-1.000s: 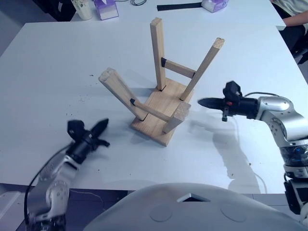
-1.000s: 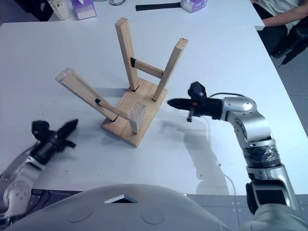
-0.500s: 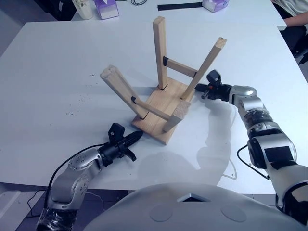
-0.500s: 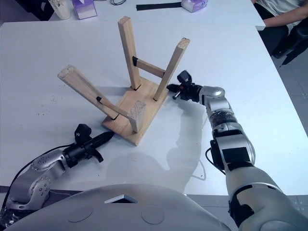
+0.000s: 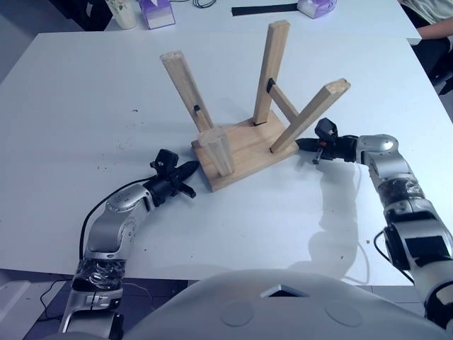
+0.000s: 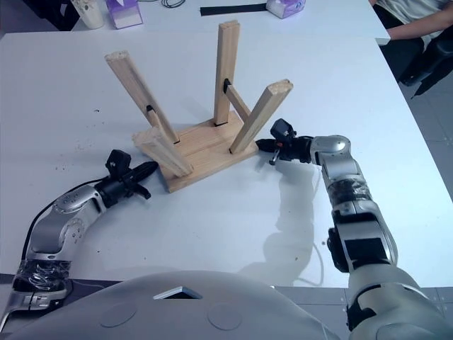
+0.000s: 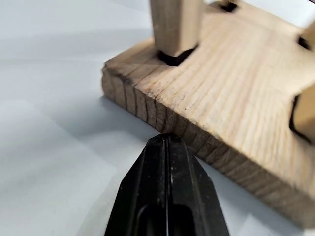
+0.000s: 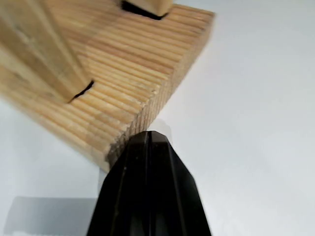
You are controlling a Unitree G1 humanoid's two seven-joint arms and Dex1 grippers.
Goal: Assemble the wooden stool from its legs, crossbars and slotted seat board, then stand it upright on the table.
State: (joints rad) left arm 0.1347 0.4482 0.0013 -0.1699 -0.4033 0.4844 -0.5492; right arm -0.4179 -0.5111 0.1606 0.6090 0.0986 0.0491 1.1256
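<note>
Near the centre of the white counter (image 5: 85, 92), the wooden stool (image 5: 241, 142) is set upside down, its seat board (image 6: 204, 154) flat and its legs (image 5: 182, 81) raised. At its 8 o'clock the left gripper (image 5: 192, 168) is placed just beside the board's edge, and at 3 o'clock the right gripper (image 5: 304, 144) at a corner. Both pairs of jaws are pressed together, with nothing held.

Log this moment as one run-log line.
stool: upside down, seat board on table | left gripper: fingers shut, tip at board's left edge | right gripper: fingers shut, tip at board's right corner
</note>
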